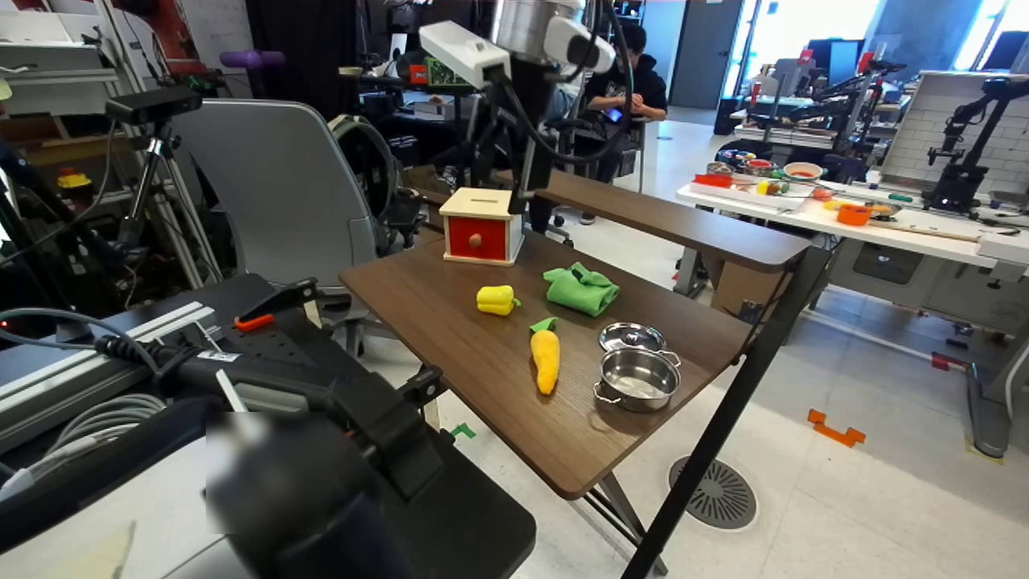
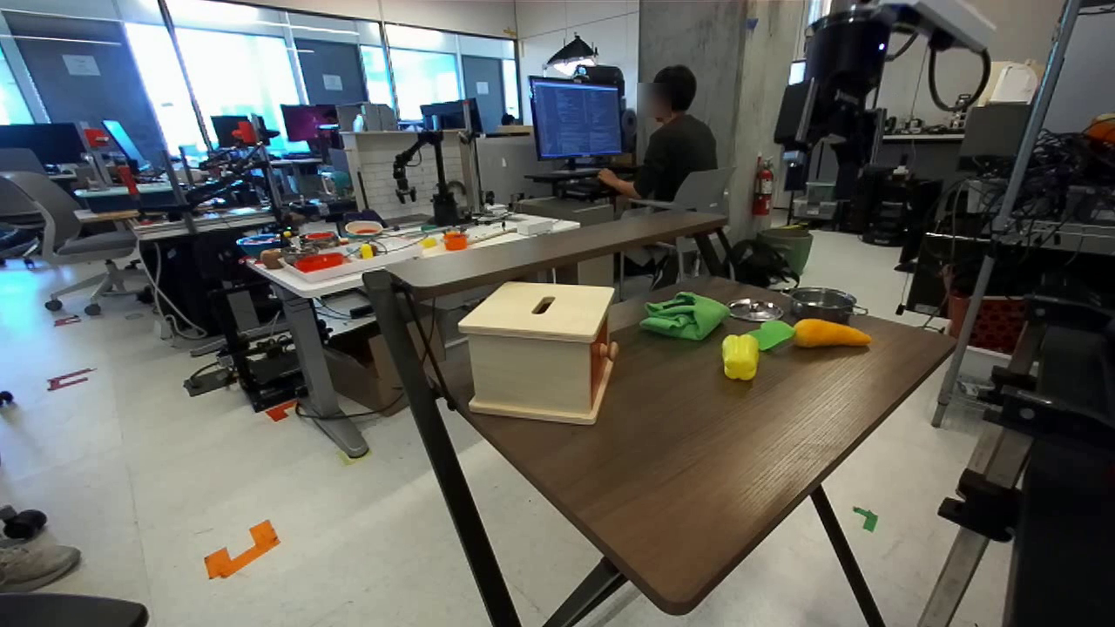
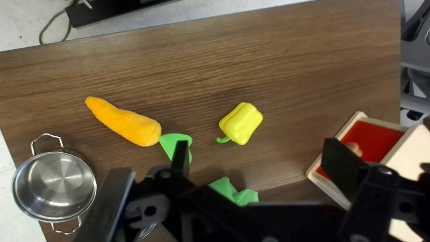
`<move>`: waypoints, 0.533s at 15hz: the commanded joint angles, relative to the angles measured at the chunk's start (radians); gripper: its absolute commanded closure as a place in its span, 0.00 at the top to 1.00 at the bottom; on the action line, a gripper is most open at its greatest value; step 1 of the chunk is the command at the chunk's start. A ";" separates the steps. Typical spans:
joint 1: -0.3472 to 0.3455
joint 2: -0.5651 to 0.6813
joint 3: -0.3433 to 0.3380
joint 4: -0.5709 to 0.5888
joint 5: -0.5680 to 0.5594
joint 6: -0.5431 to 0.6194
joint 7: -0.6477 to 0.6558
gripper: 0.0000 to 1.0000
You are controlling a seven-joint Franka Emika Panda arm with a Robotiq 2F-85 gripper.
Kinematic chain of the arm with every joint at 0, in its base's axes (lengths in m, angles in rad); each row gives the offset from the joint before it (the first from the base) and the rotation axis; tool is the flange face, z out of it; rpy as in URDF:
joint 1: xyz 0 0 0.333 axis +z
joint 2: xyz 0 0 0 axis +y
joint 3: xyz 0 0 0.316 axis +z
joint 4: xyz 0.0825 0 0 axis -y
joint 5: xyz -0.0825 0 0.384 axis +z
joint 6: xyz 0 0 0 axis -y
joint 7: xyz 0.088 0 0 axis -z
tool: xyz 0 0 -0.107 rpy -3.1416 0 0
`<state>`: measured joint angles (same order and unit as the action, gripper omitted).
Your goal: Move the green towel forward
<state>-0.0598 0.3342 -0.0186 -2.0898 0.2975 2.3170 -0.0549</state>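
Observation:
The green towel lies crumpled in a small heap on the brown table. It shows in both exterior views (image 1: 583, 291) (image 2: 686, 317). In the wrist view, only a corner of the towel (image 3: 226, 188) shows; the gripper body hides the rest. My gripper (image 3: 256, 144) is open, with its two black fingers wide apart and nothing between them. In both exterior views the gripper (image 1: 502, 181) (image 2: 821, 174) hangs well above the table, apart from the towel.
A wooden box with a red drawer (image 1: 462, 239) stands at one table end. A yellow pepper (image 3: 241, 123), an orange carrot (image 3: 126, 124), a metal pot (image 3: 53, 185) and its lid (image 1: 631, 336) lie near the towel. A raised shelf (image 1: 667, 221) runs along one table edge.

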 commanded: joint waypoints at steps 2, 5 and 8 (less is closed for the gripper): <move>-0.050 0.244 0.006 0.236 0.058 0.030 0.060 1.00; -0.061 0.364 0.019 0.351 0.076 0.091 0.121 1.00; -0.042 0.474 0.015 0.461 0.057 0.155 0.200 1.00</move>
<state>-0.1113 0.6971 -0.0096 -1.7575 0.3473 2.4265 0.0776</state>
